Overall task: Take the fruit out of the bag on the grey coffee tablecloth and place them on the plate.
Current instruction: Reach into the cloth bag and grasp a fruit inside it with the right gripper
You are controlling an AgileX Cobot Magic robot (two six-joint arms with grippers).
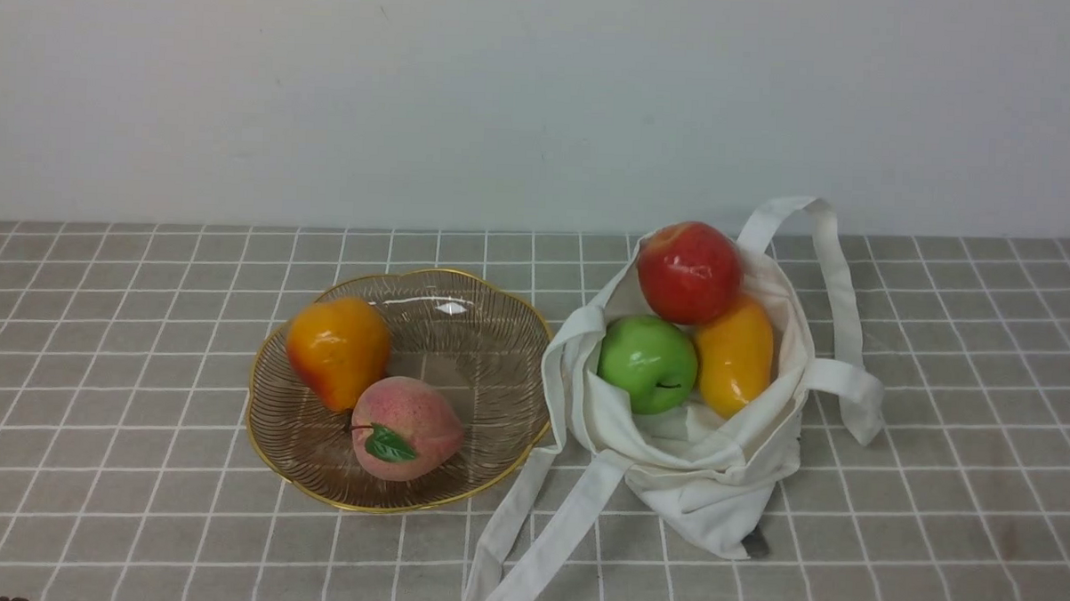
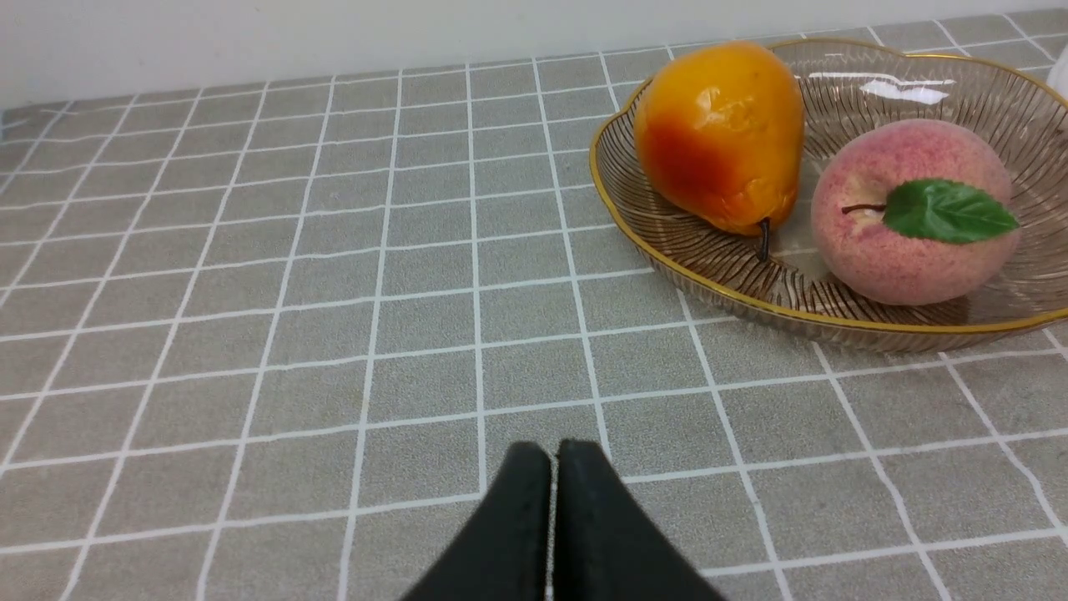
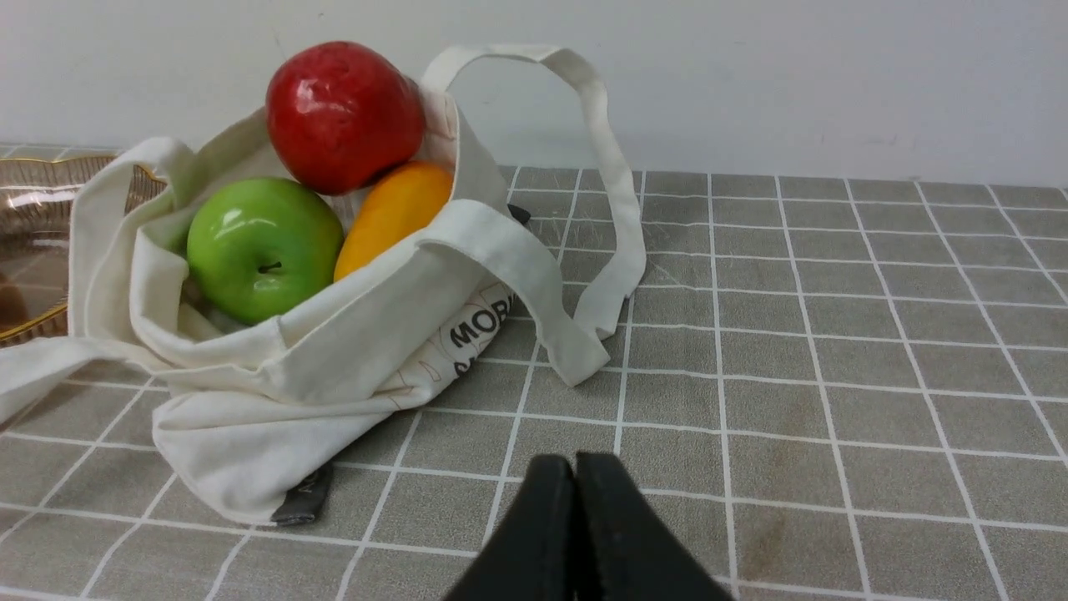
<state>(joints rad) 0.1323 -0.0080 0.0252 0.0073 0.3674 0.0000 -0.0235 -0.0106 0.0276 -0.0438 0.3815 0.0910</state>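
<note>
Right fingers (image 3: 542, 517) together; mango (image 3: 392, 213) apparently aslant in bag (image 3: 334, 351)

Out ahead of your left gripper (image 2: 552, 451), off toward the right-arm side, you have an orange pear (image 1: 337, 351) with a red blush, its dark stem (image 2: 763, 238) turned toward the tool. Just beside it, farther to that side, sits a pink peach (image 1: 404, 429), its green leaf (image 1: 390, 444) facing the tool. Beyond both stands a plain pale wall (image 1: 507, 95).
</note>
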